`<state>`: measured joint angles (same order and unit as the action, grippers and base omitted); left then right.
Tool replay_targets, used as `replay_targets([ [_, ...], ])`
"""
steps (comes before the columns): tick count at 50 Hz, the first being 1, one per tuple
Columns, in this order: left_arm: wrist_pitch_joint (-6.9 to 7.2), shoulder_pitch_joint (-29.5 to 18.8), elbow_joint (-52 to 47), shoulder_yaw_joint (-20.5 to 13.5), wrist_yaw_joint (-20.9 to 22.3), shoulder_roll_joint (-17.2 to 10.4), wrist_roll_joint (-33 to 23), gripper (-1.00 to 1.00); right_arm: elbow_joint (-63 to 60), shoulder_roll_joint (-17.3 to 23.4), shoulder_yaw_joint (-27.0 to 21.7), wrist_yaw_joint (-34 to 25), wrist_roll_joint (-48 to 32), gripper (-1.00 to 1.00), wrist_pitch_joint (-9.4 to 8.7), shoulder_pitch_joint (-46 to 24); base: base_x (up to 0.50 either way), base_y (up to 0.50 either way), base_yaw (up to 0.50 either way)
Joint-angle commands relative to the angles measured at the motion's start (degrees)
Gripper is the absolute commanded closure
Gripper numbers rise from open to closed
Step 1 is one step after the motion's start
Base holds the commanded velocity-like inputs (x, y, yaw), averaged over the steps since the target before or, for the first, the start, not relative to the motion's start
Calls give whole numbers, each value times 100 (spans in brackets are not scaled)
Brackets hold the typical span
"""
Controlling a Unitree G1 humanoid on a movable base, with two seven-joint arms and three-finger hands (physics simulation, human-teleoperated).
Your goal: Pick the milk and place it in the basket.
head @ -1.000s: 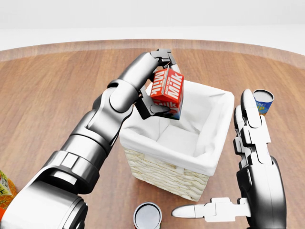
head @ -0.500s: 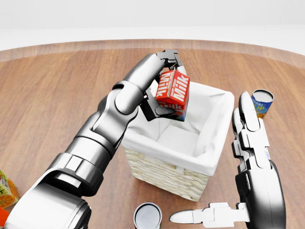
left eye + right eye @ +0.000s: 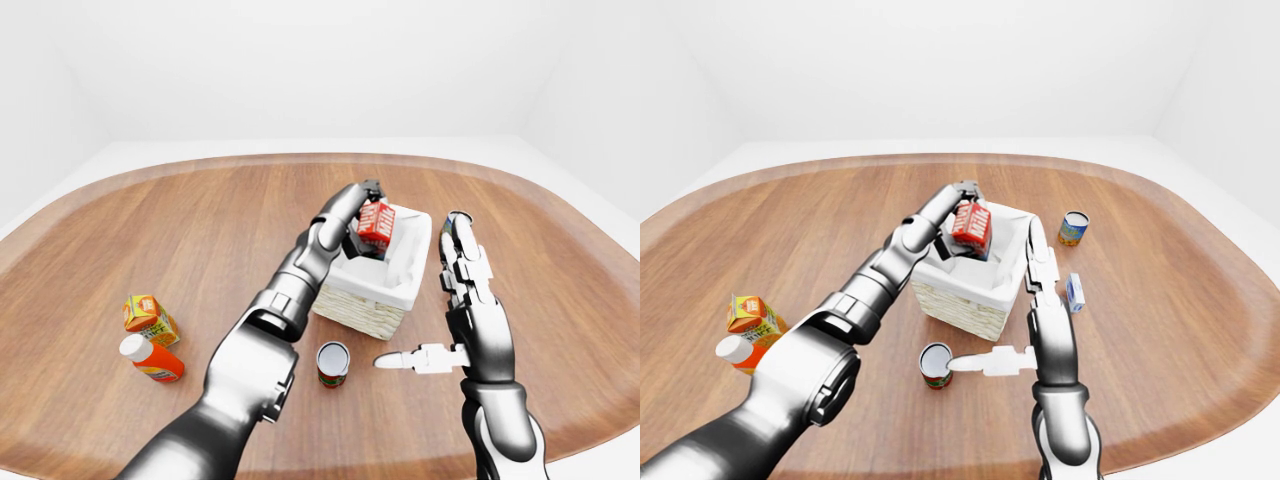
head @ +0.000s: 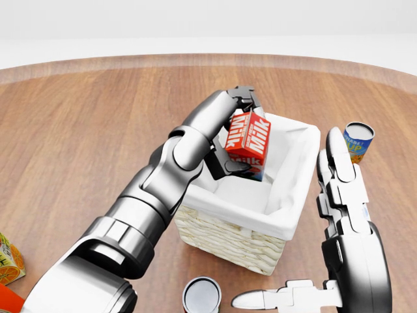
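My left hand [image 4: 236, 134] is shut on the red milk carton [image 4: 248, 137] with white "Milk" lettering and holds it tilted over the open top of the wicker basket [image 4: 228, 240], which has a white cloth lining [image 4: 285, 175]. The carton hangs inside the basket's rim line, toward its upper left side. My right hand [image 4: 339, 215] is open and empty, fingers spread, just right of the basket. The same scene shows in the left-eye view, with the carton [image 3: 376, 224] above the basket [image 3: 366, 308].
A silver-topped can [image 4: 201, 295] stands just below the basket. A blue and yellow can [image 4: 358, 139] stands at the right. An orange juice carton [image 3: 148, 317] and an orange bottle [image 3: 152, 359] lie at the left. A small blue and white box [image 3: 1074, 292] sits right of my right hand.
My left hand has carried the milk carton rightward and down, from over the basket's left rim to over its inside. My right hand has barely moved.
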<state>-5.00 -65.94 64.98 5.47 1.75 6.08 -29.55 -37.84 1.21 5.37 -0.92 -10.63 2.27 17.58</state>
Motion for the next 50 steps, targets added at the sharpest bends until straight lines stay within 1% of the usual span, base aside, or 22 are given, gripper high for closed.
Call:
replay_targets([
  [1, 0, -116, 80, -214, -234, 91, 58, 100, 2, 1, 2, -30, 16, -100, 19, 14, 0, 0, 0],
  [7, 0, -147, 192, -239, -335, 92, 39, 100, -19, 1, 0, -36, 20, -100, 9, 13, 0, 0, 0],
  [8, 0, -148, 190, -252, -386, 95, 45, 28, -25, 1, 0, -39, 21, -100, 3, 11, 0, 0, 0],
  [9, 0, -151, 191, -258, -453, 95, 44, -91, -28, 2, -3, -38, 18, -100, 3, 10, 0, 0, 0],
  [10, 0, -166, 200, -285, -497, 96, 77, -100, -12, 3, -14, -36, 23, -100, 21, 8, 0, 0, 0],
  [16, 0, 15, -162, -284, -345, 26, 206, -100, -7, -6, -24, -45, 34, -100, 29, 13, 0, 0, 0],
  [22, 0, 1033, -2036, -196, 137, -68, 408, -100, 77, 0, 35, -10, -23, -100, 109, 38, 0, 0, 0],
  [23, 254, 1603, -3067, -250, 531, -102, 631, -100, 80, 6, 54, -8, -47, -100, 109, 42, 0, 0, 0],
  [25, 799, 2098, -4238, -299, 780, -153, 940, -100, 61, 10, 57, 0, -51, -100, 94, 45, 0, 0, 0],
  [26, 1000, 2389, -5060, -362, 1041, -171, 1254, -100, 99, 13, 61, 5, -50, -100, 118, 42, 0, 0, 0],
  [30, 1000, 3118, -7729, -561, 1381, -350, 2387, -100, 130, 17, 97, 35, -98, -100, 113, 26, 0, 0, 0],
  [31, 1000, 3201, -8665, -845, 1333, -370, 3033, -100, 117, 21, 101, 39, -103, -100, 114, 33, 0, 0, 0],
  [32, 1000, 3170, -9862, -1386, 1110, -416, 4019, -100, 118, 25, 102, 38, -100, -100, 120, 35, 0, 0, 0],
  [35, 1000, 2843, -11337, -2873, -503, -1035, 7111, -100, 194, 26, 130, 63, -132, -100, 145, 9, 0, 0, 0],
  [36, 1000, 2771, -11736, -3723, -1531, -1662, 8762, -100, 212, 28, 166, 78, -172, -100, 171, 23, 0, 0, 0],
  [37, 1000, 3062, -11824, -3938, -2252, -2471, 9970, -100, 193, 37, 168, 76, -166, -100, 173, 36, 0, 0, 0],
  [38, 1000, 3416, -11835, -3916, -2668, -3161, 10589, -100, 184, 40, 161, 72, -154, -100, 156, 27, 0, 0, 0],
  [40, 1000, 4220, -11962, -4144, -2793, -3988, 11168, -100, 216, 40, 145, 77, -148, -100, 151, 1, 0, 0, 0],
  [42, 1000, 4781, -12016, -4319, -2741, -4284, 11360, -100, 225, 39, 150, 79, -150, -100, 155, 4, 0, 0, 0],
  [44, 1000, 5197, -12009, -4428, -2579, -4277, 11366, -100, 226, 38, 164, 88, -167, -100, 155, 5, 0, 0, 0],
  [49, 1000, 5876, -11881, -3798, -1462, -3129, 9231, -100, 225, 50, 171, 107, -180, -100, 153, 6, 0, 0, 0],
  [50, 1000, 6109, -11837, -3601, -1079, -2810, 8832, -100, 237, 49, 163, 103, -168, -100, 157, 3, 0, 0, 0],
])
